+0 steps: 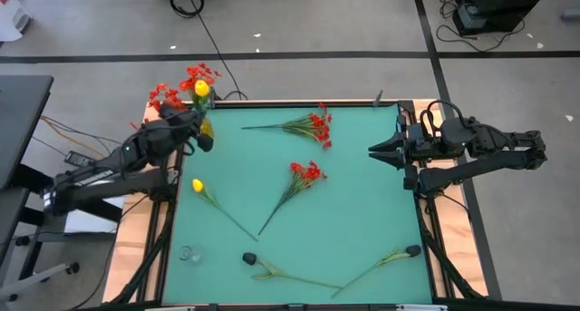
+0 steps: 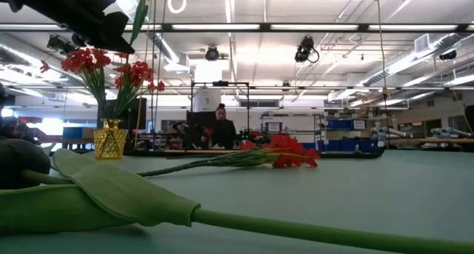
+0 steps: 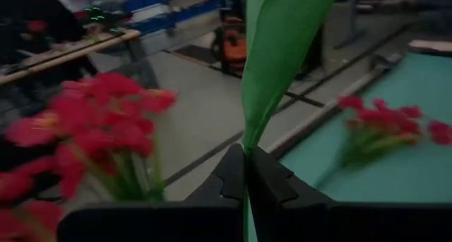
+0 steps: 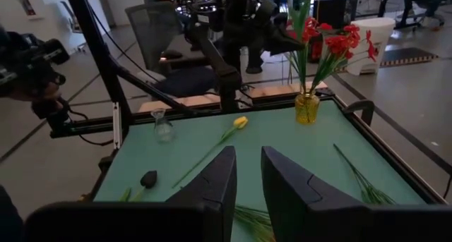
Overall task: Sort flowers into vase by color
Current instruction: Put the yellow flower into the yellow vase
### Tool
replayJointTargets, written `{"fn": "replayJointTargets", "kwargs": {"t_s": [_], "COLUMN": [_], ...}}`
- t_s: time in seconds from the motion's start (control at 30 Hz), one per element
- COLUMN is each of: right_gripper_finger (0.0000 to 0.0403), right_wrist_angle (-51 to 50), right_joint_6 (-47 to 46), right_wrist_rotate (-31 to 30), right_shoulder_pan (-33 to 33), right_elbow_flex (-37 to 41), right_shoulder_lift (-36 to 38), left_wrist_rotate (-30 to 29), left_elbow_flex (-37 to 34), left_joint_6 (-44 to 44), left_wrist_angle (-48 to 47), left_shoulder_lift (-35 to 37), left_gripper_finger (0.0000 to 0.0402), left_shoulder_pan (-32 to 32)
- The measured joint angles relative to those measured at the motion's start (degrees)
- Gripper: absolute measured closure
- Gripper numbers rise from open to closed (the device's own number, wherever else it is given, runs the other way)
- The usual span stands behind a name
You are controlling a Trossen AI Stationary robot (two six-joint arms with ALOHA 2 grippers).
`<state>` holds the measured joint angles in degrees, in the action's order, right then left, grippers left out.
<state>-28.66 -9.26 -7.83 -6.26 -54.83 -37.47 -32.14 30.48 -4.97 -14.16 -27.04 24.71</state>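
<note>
Industrial lab hall: strip-lit open ceiling (image 2: 311,26), shelving with blue bins (image 2: 348,125), floor cables (image 1: 213,39), a seated person (image 2: 221,128) beyond the table's far edge.

Yellow vase (image 1: 207,127) largely hidden beneath left gripper (image 1: 194,121) in high view; held stem's (image 3: 272,65) flower head cut off in left wrist view.

The table (image 1: 362,211) had a green top with a wooden rim. On it lay two sprays of red flowers (image 1: 308,125), one near the far edge and one in the middle (image 1: 304,175), a yellow tulip (image 1: 198,187) at the left, two dark-headed stems (image 1: 250,258) near the front, a small clear glass (image 1: 189,254), and a yellow vase (image 2: 109,141) at the far left corner.
</note>
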Motion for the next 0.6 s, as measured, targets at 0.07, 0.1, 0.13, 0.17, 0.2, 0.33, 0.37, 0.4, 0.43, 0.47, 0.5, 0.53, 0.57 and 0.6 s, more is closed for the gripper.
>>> {"fn": "replayJointTargets", "kwargs": {"t_s": [0.07, 0.1, 0.13, 0.17, 0.2, 0.33, 0.37, 0.4, 0.43, 0.47, 0.5, 0.53, 0.57, 0.6], "right_gripper_finger": [0.0326, 0.0326, 0.0326, 0.0326, 0.0326, 0.0326, 0.0326, 0.0326, 0.0326, 0.0326, 0.0326, 0.0326, 0.0326, 0.0326], "right_wrist_angle": [0.0, 0.0, 0.0, 0.0, 0.02, 0.02, 0.01, 0.0, 0.0, 0.0, 0.01, 0.02, 0.02, 0.0], "right_joint_6": [0.0, 0.0, 0.0, 0.0, 0.0, 0.0, 0.0, 0.0, 0.0, 0.0, 0.0, 0.0, 0.0, 0.0], "right_wrist_rotate": [0.0, 0.01, 0.02, 0.02, 0.01, 0.0, 0.01, 0.02, 0.0, 0.02, 0.02, 0.01, 0.02, 0.0], "right_shoulder_pan": [0.0, 0.0, 0.0, -0.02, -0.01, 0.0, 0.0, -0.01, 0.0, 0.0, -0.02, 0.0, 0.0, 0.0], "right_elbow_flex": [0.0, 0.0, 0.0, 0.0, 0.0, 0.0, 0.0, 0.0, 0.0, 0.0, 0.0, 0.0, 0.0, 0.0], "right_shoulder_lift": [0.0, 0.0, -0.02, 0.0, 0.0, 0.0, 0.0, 0.0, -0.01, 0.0, 0.0, -0.01, 0.0, -0.02], "left_wrist_rotate": [3.03, 4.58, 5.99, 7.11, 7.99, 8.42, 8.55, 9.26, 10.16, 11.34, 12.58, 13.82, 14.9, 15.74], "left_elbow_flex": [0.0, 0.0, 0.0, 0.0, 0.0, 0.0, 0.0, 0.0, 0.0, 0.0, 0.0, -0.06, -0.26, -0.62], "left_joint_6": [-0.69, -0.75, -0.76, -0.82, -0.83, -1.57, -1.65, -1.49, -1.0, -0.64, -0.38, -0.1, 0.52, 1.35], "left_wrist_angle": [1.58, 2.09, 2.46, 2.63, 2.6, 2.76, 2.92, 3.01, 2.97, 2.98, 3.11, 3.21, 3.28, 3.5], "left_shoulder_lift": [0.06, 0.08, 0.06, 0.06, 0.06, 0.08, 0.08, 0.06, 0.03, -0.09, -0.37, -0.58, -0.81, -1.07], "left_gripper_finger": [0.0391, 0.0391, 0.0391, 0.0391, 0.0391, 0.0391, 0.0391, 0.0391, 0.0391, 0.0391, 0.0391, 0.0391, 0.0391, 0.0391], "left_shoulder_pan": [3.64, 5.43, 7.04, 8.58, 10.04, 15.53, 16.77, 18.02, 19.19, 20.38, 21.43, 22.32, 23.15, 23.93]}}
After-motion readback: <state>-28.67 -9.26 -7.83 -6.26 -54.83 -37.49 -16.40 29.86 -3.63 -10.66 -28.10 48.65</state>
